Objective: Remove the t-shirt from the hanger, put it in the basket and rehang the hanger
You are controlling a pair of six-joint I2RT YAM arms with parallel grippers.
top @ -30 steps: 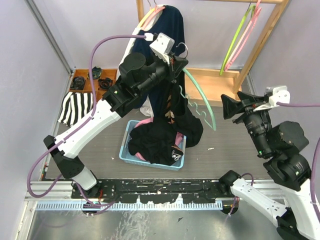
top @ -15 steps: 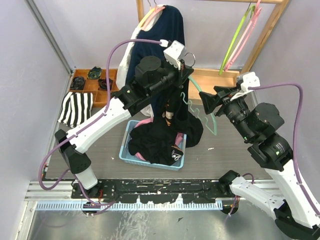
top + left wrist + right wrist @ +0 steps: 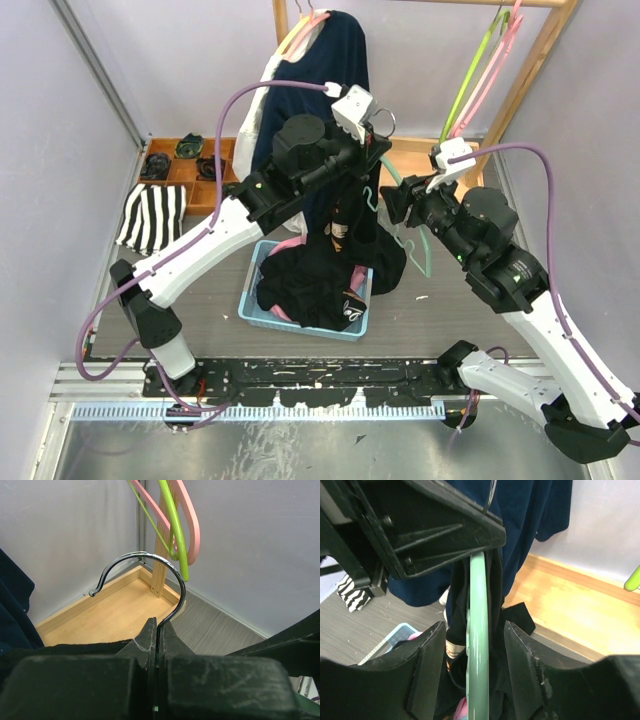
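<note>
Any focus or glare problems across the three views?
Left wrist: left tool is a soft dark near-field blur; hanger hook sharp, with bright specular streaks. Right wrist: right tool blurred at the bottom, green hanger between its fingers in decent focus. Top external: even light, sharp, but black t-shirt shows little fold detail.

Green hanger between spread fingers of right end effector
</note>
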